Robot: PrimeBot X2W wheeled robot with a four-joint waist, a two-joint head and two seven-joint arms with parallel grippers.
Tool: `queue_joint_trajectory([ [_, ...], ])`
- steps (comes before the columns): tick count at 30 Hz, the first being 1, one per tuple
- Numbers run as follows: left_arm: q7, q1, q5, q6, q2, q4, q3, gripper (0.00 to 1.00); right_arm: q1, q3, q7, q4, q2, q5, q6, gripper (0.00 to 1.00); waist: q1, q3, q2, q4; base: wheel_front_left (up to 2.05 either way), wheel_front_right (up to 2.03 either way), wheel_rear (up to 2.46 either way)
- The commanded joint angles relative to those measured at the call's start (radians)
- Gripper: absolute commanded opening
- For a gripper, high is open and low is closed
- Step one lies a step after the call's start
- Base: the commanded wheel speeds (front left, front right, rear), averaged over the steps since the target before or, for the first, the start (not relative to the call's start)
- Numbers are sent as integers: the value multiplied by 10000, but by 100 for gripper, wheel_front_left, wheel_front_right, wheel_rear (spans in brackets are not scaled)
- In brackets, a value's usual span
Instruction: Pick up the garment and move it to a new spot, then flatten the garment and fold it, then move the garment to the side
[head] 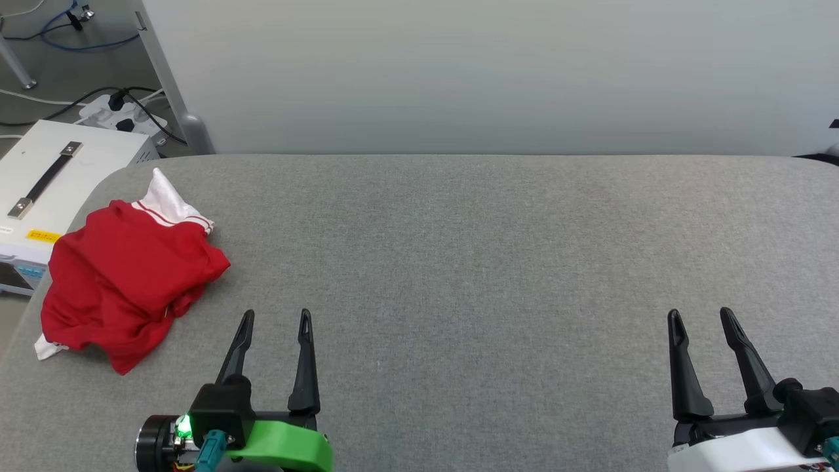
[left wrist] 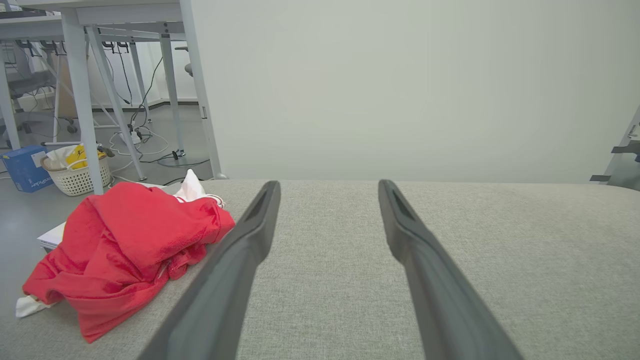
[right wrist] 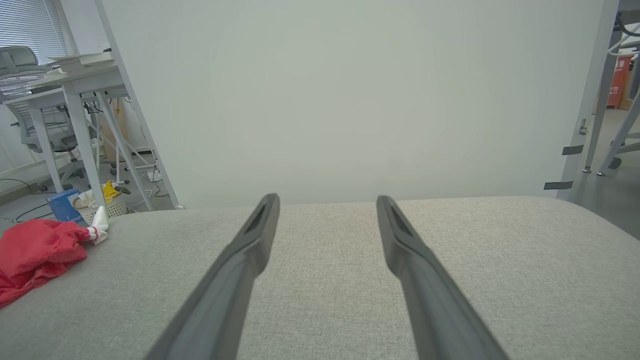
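Head camera sits high behind the jaws, facing forward and down on the grey padded table [head: 459,262]. Left wrist camera rides low, sighting along the left gripper [left wrist: 328,185] toward the white wall [left wrist: 400,90]; right wrist camera likewise along the right gripper [right wrist: 326,198]. I find the garment [head: 124,282] in all three, left of both sets of jaws, nearest the left pair.

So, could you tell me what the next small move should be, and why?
Probably swing the left gripper toward the garment: it lies crumpled near the table's left edge, untouched, and that open, empty gripper is nearer than the right gripper, also open.
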Motion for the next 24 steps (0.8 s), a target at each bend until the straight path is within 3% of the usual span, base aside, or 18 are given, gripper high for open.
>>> queue_joint_trajectory([
  [1, -114, 146, -59, 51, -45, 17, -8, 100, 201, -6, -120, -94, -8, 59, -9, 100, 0, -7, 0, 3, 0, 0, 0],
  [24, -145, 80, -76, 61, -45, 100, 14, 100, 185, 13, -151, -8, -8, -82, -9, 100, 0, 108, 0, 115, 0, 0, 0],
])
